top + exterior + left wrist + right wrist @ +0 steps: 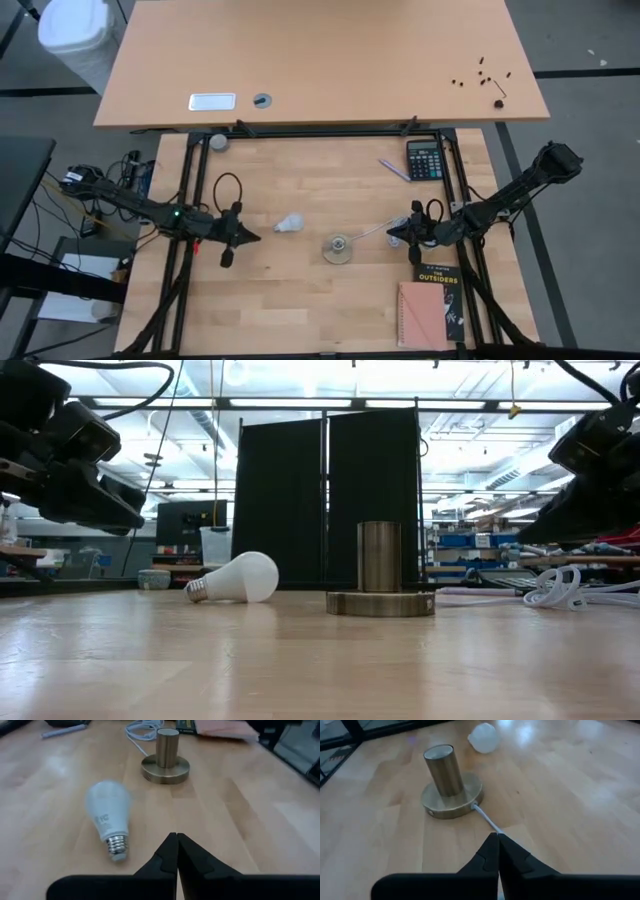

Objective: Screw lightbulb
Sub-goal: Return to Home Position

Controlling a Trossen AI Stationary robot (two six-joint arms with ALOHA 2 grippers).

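Left jaws clenched empty beside lightbulb (289, 223) lying on its side, right jaws clenched empty near brass socket (338, 248)

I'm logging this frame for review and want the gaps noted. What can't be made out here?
1. Inside of the socket: the right wrist view shows only a pale, blurred opening, and the low view is side-on.
2. Lettering on the lightbulb: blurred in the left wrist view.
3. Small dark bits on the far table: too small in the high view.
4. The book: partly covered by a pink notebook.
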